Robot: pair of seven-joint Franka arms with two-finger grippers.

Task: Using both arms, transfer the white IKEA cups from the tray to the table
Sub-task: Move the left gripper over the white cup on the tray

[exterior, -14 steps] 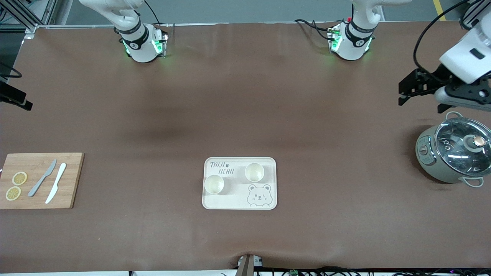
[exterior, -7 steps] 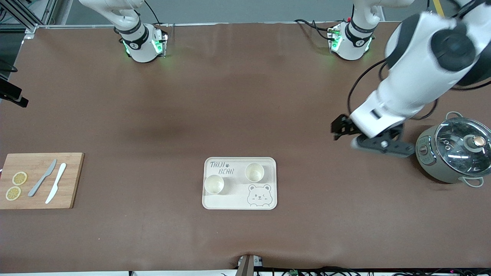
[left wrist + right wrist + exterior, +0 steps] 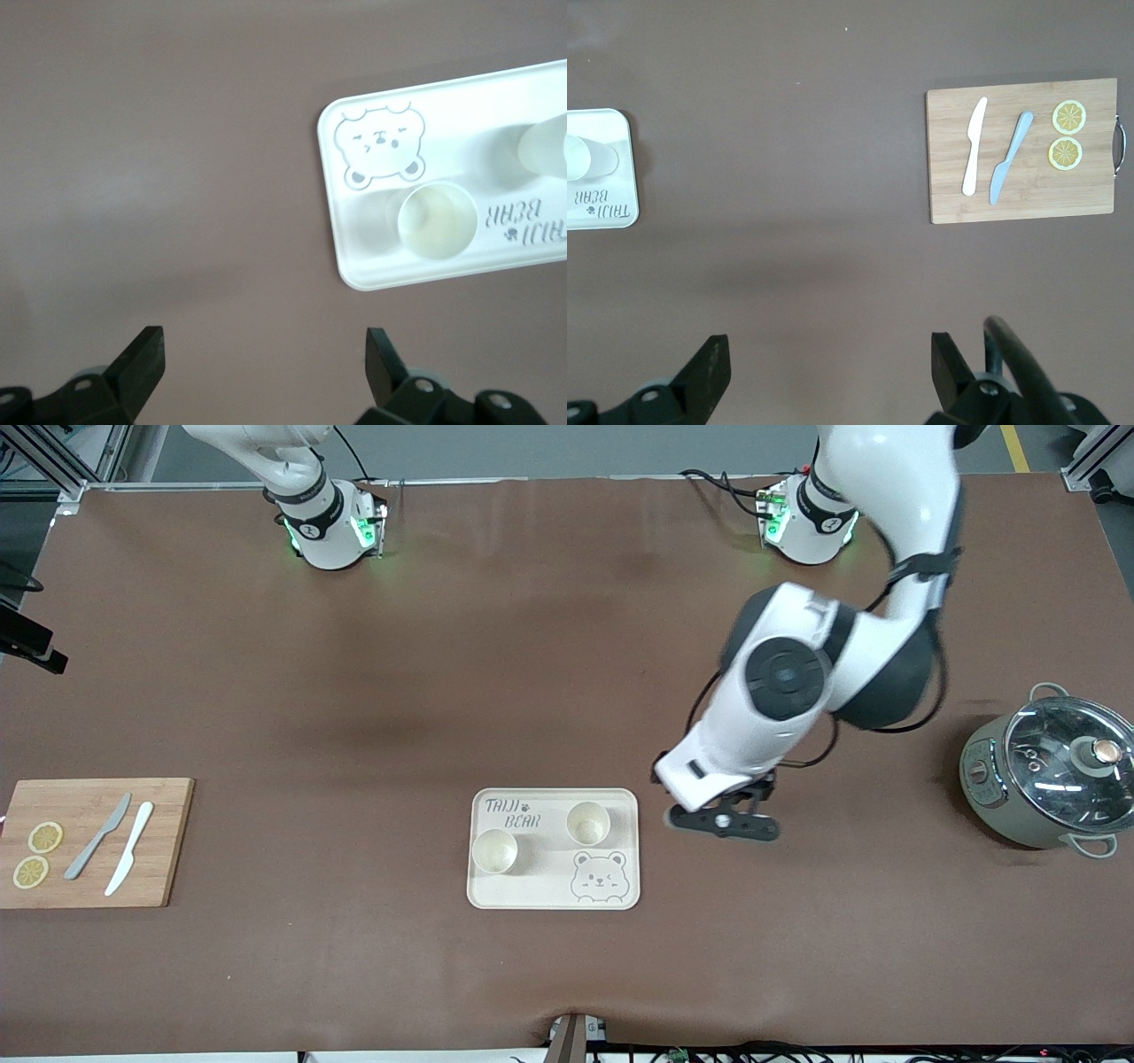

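With both cups [image 3: 586, 823] [image 3: 494, 851] on the tray [image 3: 620, 802], the left gripper [image 3: 264, 354] hovers wide just beside it, needing to centre over the nearer cup; the right gripper [image 3: 828, 359] waits wide over bare tabletop [image 3: 532, 646].

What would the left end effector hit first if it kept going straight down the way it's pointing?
Probably the bare brown matte table. The open left end effector points down beside the cream-white rectangular tray, toward the left arm's end; nothing else shows in its line, though its height is unclear.
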